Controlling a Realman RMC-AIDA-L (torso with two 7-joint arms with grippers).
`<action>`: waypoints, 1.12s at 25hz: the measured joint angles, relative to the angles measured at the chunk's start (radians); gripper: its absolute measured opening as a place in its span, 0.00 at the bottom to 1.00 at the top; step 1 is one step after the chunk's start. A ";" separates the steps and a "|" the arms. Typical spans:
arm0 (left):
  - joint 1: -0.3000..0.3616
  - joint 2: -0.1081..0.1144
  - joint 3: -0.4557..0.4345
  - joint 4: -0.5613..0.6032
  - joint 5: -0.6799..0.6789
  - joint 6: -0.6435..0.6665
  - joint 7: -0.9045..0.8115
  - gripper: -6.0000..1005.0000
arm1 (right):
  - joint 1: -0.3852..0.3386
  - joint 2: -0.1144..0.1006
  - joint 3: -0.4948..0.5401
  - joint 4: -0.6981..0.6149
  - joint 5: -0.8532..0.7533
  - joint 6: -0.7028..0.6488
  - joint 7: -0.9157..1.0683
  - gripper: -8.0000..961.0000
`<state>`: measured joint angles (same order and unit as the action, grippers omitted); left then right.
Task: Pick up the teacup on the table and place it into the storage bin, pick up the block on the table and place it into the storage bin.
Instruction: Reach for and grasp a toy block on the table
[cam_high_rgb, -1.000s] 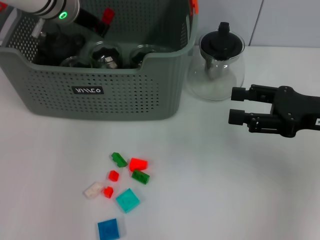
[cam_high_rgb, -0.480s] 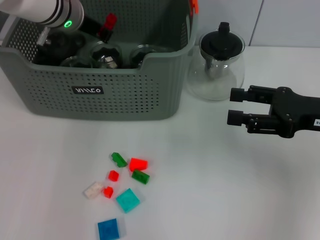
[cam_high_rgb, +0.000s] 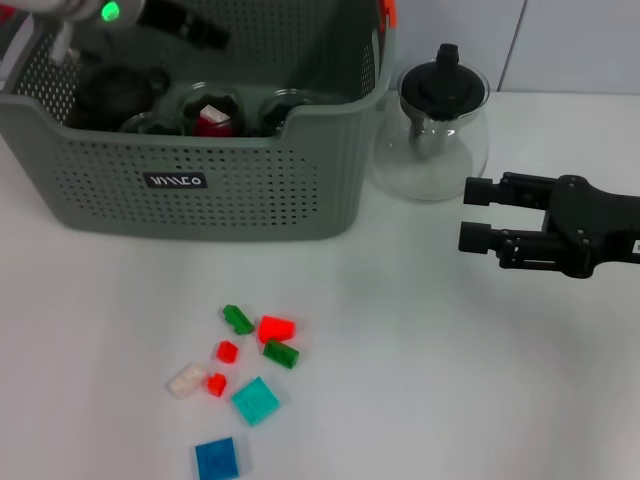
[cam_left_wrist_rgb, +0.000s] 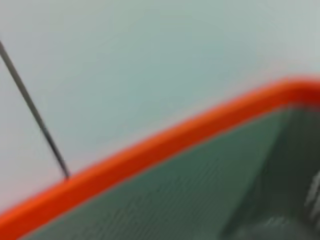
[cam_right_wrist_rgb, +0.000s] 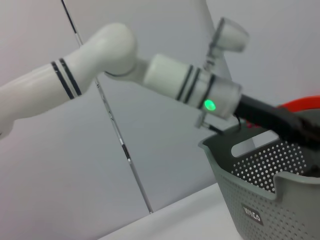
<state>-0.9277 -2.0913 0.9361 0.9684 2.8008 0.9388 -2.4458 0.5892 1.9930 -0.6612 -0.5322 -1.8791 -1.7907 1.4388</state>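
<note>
Resting inside storage bin (cam_high_rgb: 250, 190): red block (cam_high_rgb: 211, 117)

Bright, even light falls from above in the head view; the table (cam_high_rgb: 450, 380) is nearly washed out, with only soft, faint shadows beneath the small blocks (cam_high_rgb: 240, 375). The glass teapot (cam_high_rgb: 432, 125) at 1 o'clock shows mild glare. The left wrist view is heavily blurred; the right wrist view is slightly soft.
</note>
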 joint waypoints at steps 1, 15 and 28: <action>0.027 -0.004 -0.016 0.094 -0.062 0.070 0.005 0.56 | 0.000 0.000 0.000 -0.001 0.000 -0.001 0.000 0.83; 0.363 0.018 -0.237 0.549 -1.027 0.964 0.393 0.80 | -0.006 -0.002 0.008 -0.008 0.000 -0.002 0.000 0.83; 0.554 -0.082 0.233 0.741 -0.431 0.991 0.453 0.79 | -0.004 -0.008 0.010 0.000 0.000 0.005 0.011 0.83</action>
<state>-0.3742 -2.1734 1.1688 1.7096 2.3702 1.9302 -1.9930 0.5853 1.9850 -0.6517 -0.5322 -1.8791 -1.7854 1.4495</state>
